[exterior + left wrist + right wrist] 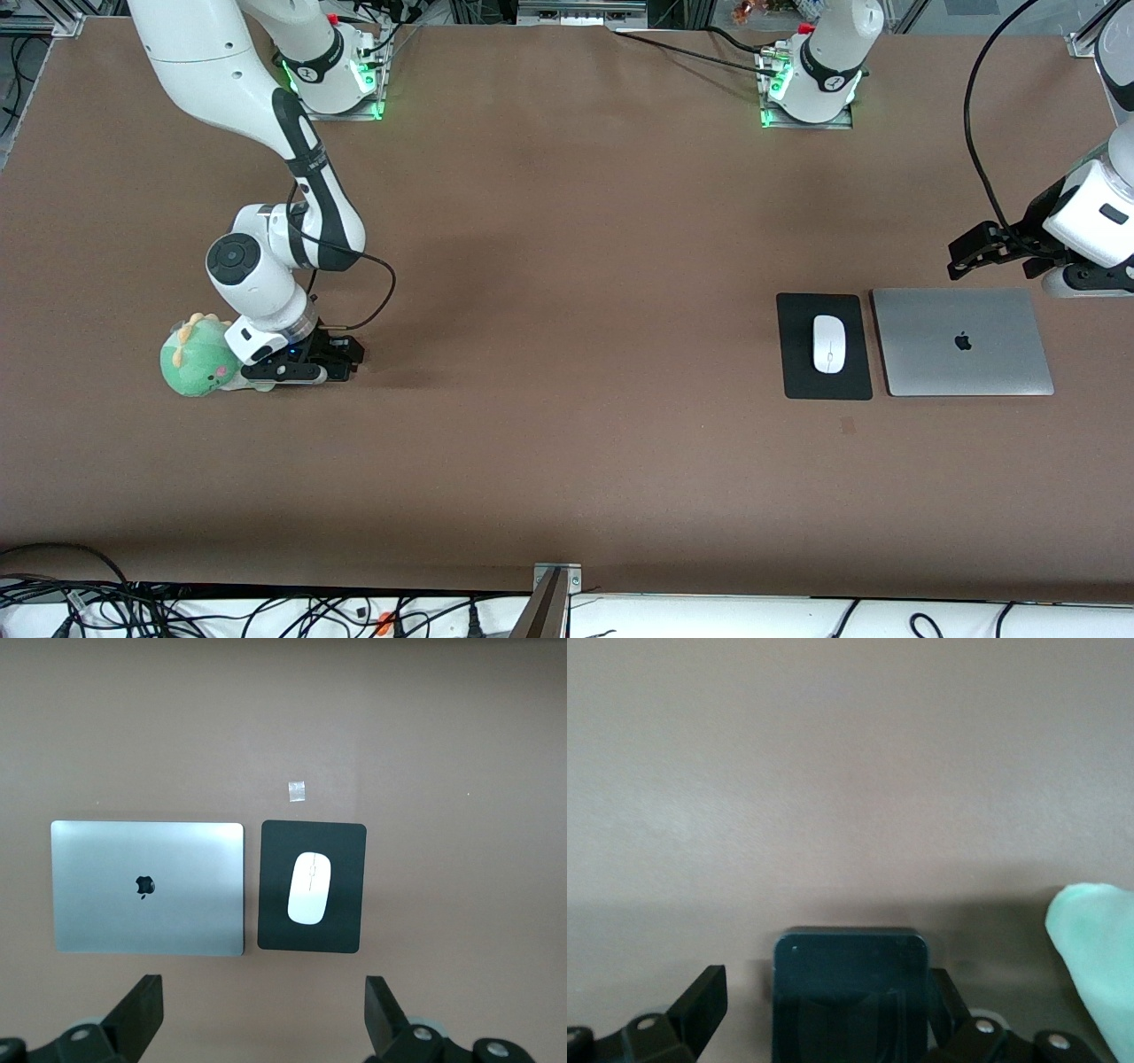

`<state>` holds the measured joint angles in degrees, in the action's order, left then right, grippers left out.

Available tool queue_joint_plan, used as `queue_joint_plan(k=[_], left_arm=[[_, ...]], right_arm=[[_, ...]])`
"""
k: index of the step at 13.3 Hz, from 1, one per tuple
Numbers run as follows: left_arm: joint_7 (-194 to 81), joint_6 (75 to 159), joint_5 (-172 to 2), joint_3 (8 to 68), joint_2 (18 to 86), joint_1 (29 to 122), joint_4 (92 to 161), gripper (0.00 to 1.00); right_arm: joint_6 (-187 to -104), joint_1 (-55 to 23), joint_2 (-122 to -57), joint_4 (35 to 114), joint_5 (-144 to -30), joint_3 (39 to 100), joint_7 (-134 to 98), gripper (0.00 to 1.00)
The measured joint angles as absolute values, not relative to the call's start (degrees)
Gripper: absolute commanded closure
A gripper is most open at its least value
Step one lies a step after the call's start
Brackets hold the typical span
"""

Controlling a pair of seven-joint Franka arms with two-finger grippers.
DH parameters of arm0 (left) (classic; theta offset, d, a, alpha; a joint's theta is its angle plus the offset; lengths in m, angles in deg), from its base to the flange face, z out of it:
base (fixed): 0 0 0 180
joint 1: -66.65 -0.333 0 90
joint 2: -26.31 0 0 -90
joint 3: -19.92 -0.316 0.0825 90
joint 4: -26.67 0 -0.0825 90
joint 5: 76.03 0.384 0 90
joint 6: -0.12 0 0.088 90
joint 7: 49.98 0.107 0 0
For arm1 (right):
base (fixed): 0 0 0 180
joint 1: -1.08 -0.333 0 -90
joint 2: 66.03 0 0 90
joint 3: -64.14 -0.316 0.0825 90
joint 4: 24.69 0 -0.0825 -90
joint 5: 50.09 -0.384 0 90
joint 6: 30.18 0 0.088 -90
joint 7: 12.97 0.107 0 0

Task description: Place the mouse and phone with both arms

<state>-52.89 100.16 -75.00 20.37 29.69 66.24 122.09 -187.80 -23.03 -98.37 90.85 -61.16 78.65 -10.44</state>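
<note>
A flat black rectangular mat lies on the brown bench toward the left arm's end. Just beside it, at its 3 o'clock in the front view, lies a closed silver-grey laptop with a dark apple logo on its lid. A small pale scrap of tape sits on the bench near the mat, at its 5 o'clock in the front view. Toward the right arm's end rests a round green plush toy with cream-yellow spikes. Tangled black cables run along the 6 o'clock edge.

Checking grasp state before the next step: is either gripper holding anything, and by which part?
Left gripper: open, holding nothing. Right gripper: the phone sits between its fingers, low beside the green plush; they do not clamp its side edges.
</note>
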Motion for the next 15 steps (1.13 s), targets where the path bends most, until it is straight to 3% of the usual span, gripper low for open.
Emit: queue_joint_plan(k=[7, 15], left_arm=[[-53.34, 98.92, -75.00, 20.36, 29.55, 66.24, 121.00, 0.00], [-53.61, 97.81, -75.00, 20.11, 29.44, 66.16, 120.51, 0.00]], right_arm=[[-166.41, -23.01, -95.75, 76.32, -63.93, 78.83, -10.57, 0.00], [-134.37, -22.62, -77.97, 69.85, -62.80, 86.73, -11.58, 0.00]])
